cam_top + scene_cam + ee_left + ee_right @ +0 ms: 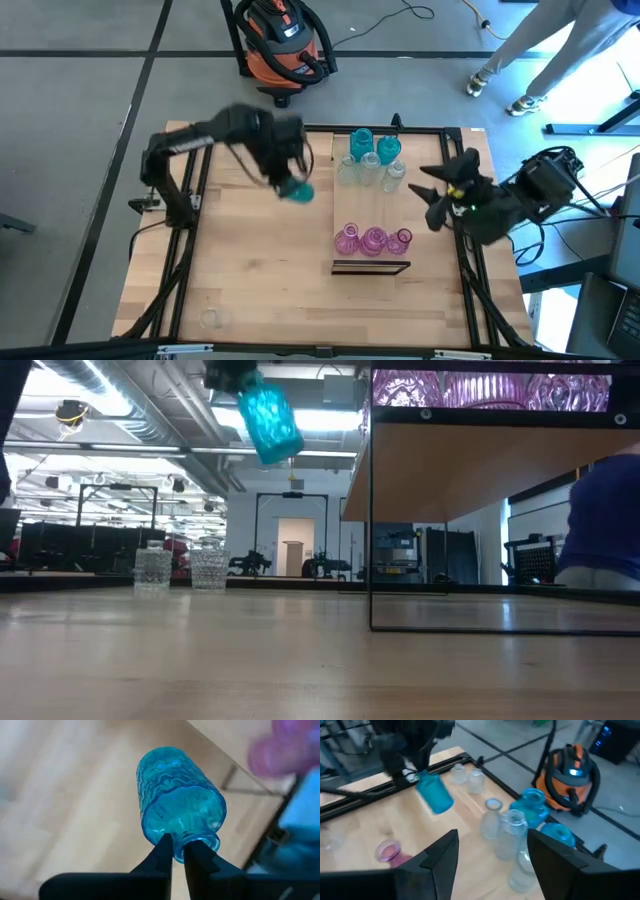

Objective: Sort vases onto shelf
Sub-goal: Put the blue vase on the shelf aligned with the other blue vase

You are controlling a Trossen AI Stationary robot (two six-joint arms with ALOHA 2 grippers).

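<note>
- Teal-blue glass is hanging in the air: the left gripper (178,851) is pinching 1 teal vase (298,190) by the rim of its neck, fingers nearly together, the vase tilting clear of the tabletop (250,270).
- In the low view that teal vase (270,418) is hanging well above the wood, left of the shelf (470,465).
- On the shelf (372,215), 3 pink vases (372,240) are standing in a row at the near end, just beside the dark edge.
- At the far end, 2 teal vases (374,146) are standing with several clear vases (370,172) just in front of them.
- 2 more clear vases (182,570) are sitting on the table far back in the low view, left of the shelf.
- Off the shelf's right side the right gripper (437,195) is waiting, its fingers (442,855) standing apart and holding nothing.
- Beyond the table's far edge an orange shop vacuum (285,40) is sitting on the floor, and a person's legs (535,50) are showing at far right.
</note>
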